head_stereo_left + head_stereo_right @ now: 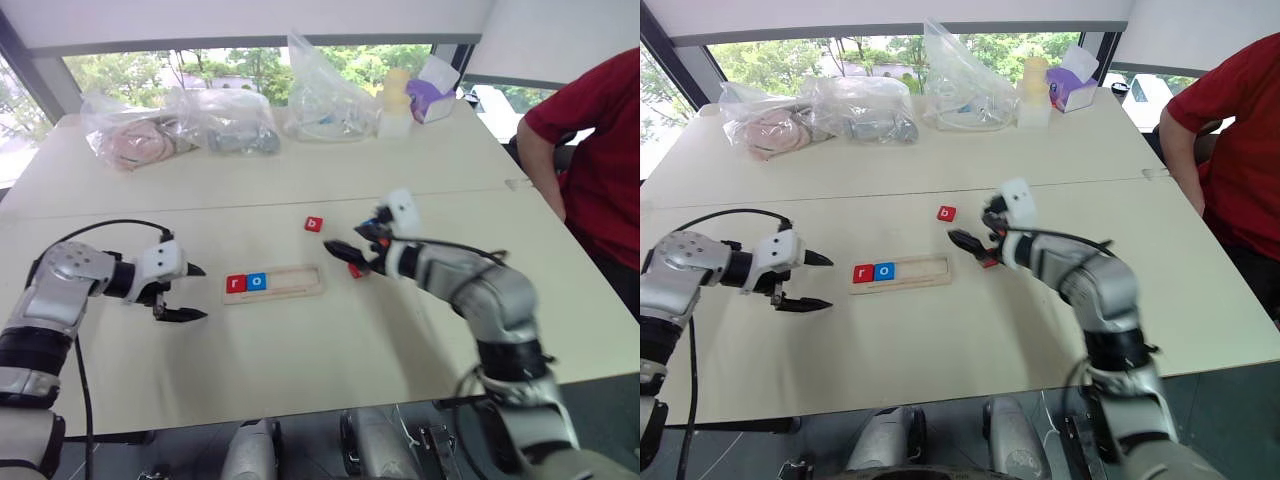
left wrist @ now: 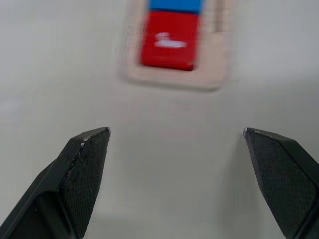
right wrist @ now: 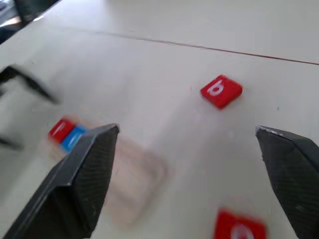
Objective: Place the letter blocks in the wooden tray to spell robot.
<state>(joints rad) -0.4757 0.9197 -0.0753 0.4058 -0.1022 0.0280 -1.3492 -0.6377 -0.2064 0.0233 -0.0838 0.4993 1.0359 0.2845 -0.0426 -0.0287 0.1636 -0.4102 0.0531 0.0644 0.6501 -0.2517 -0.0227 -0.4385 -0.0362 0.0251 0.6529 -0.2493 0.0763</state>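
Pale table (image 1: 300,350), wooden tray (image 1: 274,283) lying left-right, r, o leftmost

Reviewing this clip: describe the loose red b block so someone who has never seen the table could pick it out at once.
On the pale table, find the wooden tray near the front middle, holding a red r block and a blue o block. The b block lies flat beyond the tray's empty end. Unlike the other loose red block, by the right gripper, it lies in the open.

Pale table (image 1: 300,370), wooden tray (image 1: 296,283), red b block (image 1: 313,224), plastic bags (image 1: 230,122)
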